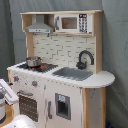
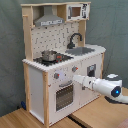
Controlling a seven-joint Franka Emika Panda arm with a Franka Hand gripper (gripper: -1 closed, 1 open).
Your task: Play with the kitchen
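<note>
The white robot arm [image 2: 102, 85] reaches in level at the front of the tall white and light-wood toy kitchen [image 2: 60, 55], wrist beside the knobs above the oven door (likely lining up a knob or handle), finger state impossible to tell.

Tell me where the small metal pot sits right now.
In both exterior views the pot sits on the kitchen's stovetop, beneath the range hood, beside the grey sink.

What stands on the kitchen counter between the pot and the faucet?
Only the grey sink lies between the pot and the black faucet, seen in both exterior views.
</note>
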